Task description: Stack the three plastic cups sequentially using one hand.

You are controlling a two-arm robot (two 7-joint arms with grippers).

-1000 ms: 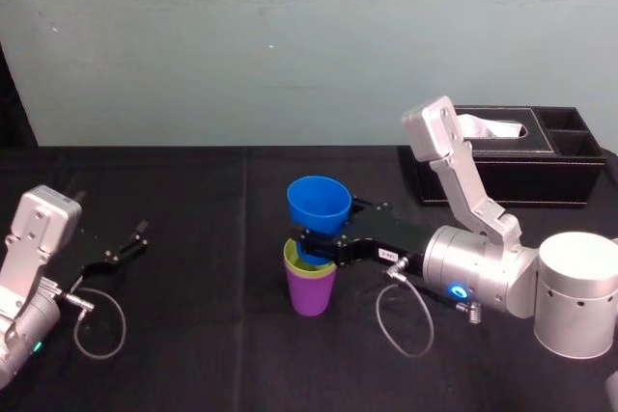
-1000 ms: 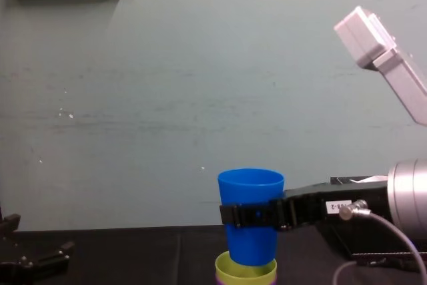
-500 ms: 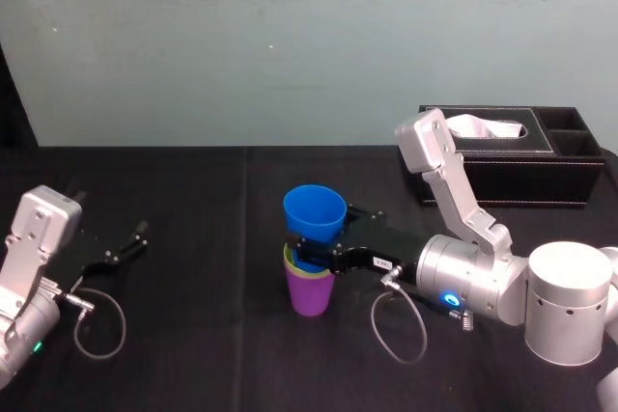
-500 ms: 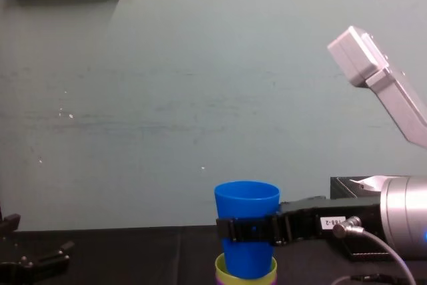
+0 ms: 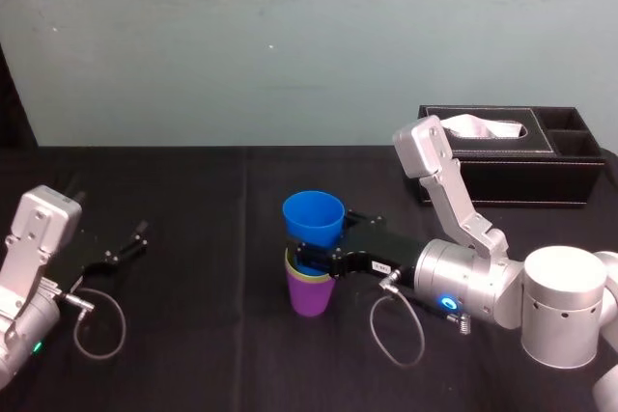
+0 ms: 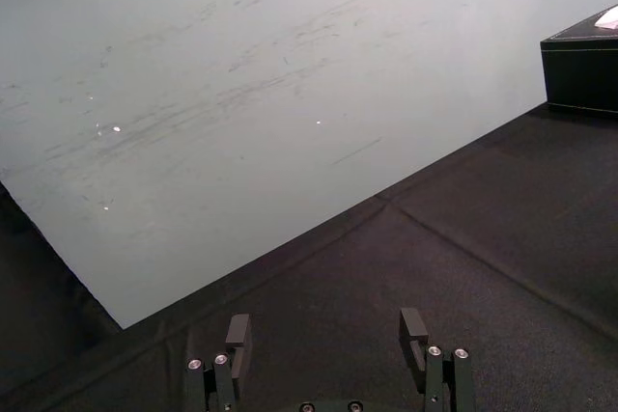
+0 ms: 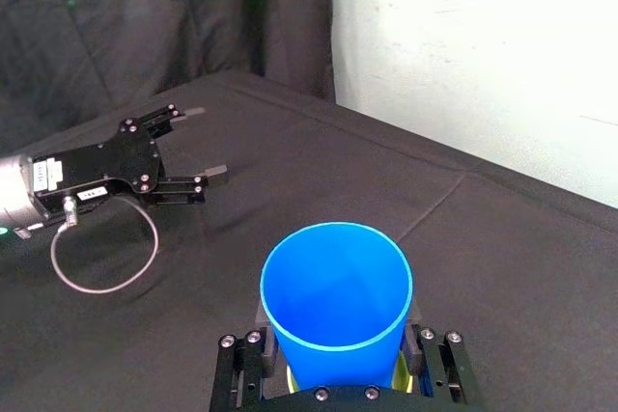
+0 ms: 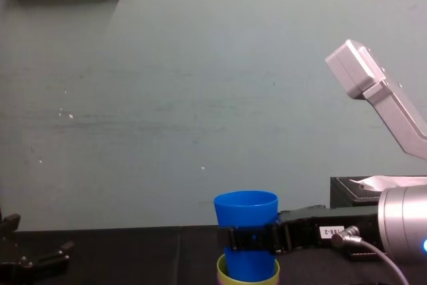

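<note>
The blue cup point(image 5: 314, 216), clasped by the right hand point(image 5: 311, 256), has been lowered further and is now seated partway in the yellow-green cup point(image 5: 309, 277), itself nested in the purple cup point(image 5: 311, 298) at mid-tabletop point(image 5: 193, 335). Release is judged to be next. The left hand point(image 5: 126, 243) is parked wide open.

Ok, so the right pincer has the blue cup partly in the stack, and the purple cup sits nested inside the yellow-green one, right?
Not quite: the yellow-green cup sits nested inside the purple cup, as the head view shows. The rest holds: the right pincer grips the blue cup, its base partly in the stack. The left pincer is parked, open, at the left.
</note>
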